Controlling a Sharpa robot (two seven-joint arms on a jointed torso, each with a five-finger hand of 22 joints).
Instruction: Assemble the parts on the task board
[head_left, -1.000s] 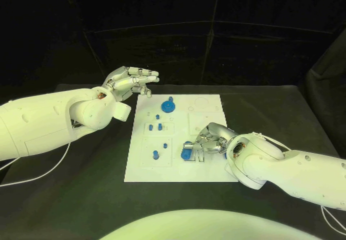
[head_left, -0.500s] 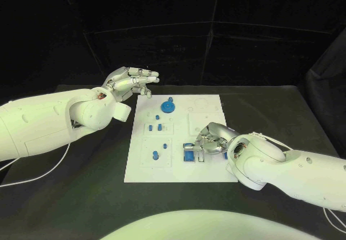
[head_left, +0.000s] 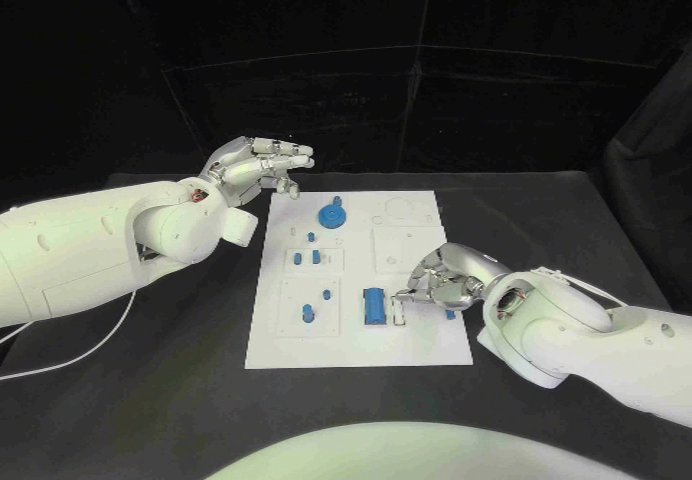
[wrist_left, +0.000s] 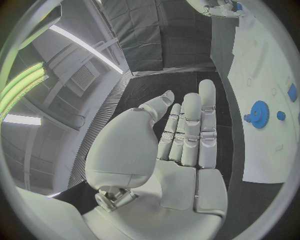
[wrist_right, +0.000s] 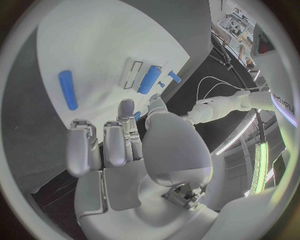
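Head view shows the white task board (head_left: 361, 340) lying in the middle of the black table (head_left: 173, 400). Near its twelve o'clock end sits a blue gear (head_left: 333, 214); small blue pegs (head_left: 304, 256) stand at about nine o'clock of the board's centre, and a long blue bar (head_left: 375, 304) lies toward six o'clock. The right hand (head_left: 440, 280) hovers over the board's three o'clock side, just beside the bar, fingers curled inward around nothing. The left hand (head_left: 260, 166) hangs off the board's eleven o'clock corner, fingers loosely released and grasping nothing. From the left wrist camera its fingers (wrist_left: 190, 125) lie straight, side by side, with the gear (wrist_left: 259, 114) well apart.
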